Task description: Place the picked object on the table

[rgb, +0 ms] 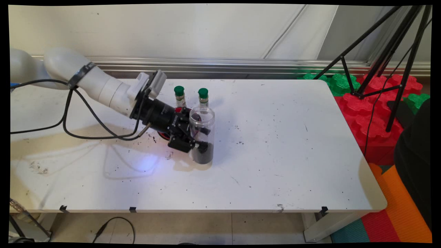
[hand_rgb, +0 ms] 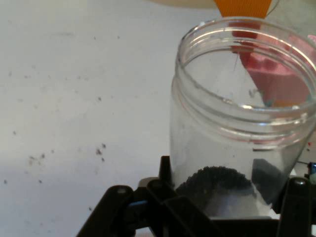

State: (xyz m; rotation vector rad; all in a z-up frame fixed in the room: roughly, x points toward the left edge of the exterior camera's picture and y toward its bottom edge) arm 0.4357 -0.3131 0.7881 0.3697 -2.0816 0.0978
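Main view shows us the gripper [rgb: 199,139] closed around a clear jar [rgb: 202,136] that stands upright on the white table [rgb: 275,144], lidless and holding a layer of dark grains at its bottom. Hand view confirms the hold: we see one black finger [hand_rgb: 165,170] pressed against the jar [hand_rgb: 237,123] wall and the other [hand_rgb: 296,197] on its far side. Behind the jar stand two small bottles with green caps [rgb: 179,95] [rgb: 203,97], side by side. Just left of the jar, mostly hidden by the gripper, lies something red [rgb: 164,135], perhaps a lid. Dark specks [rgb: 151,138] dot the table left of the jar.
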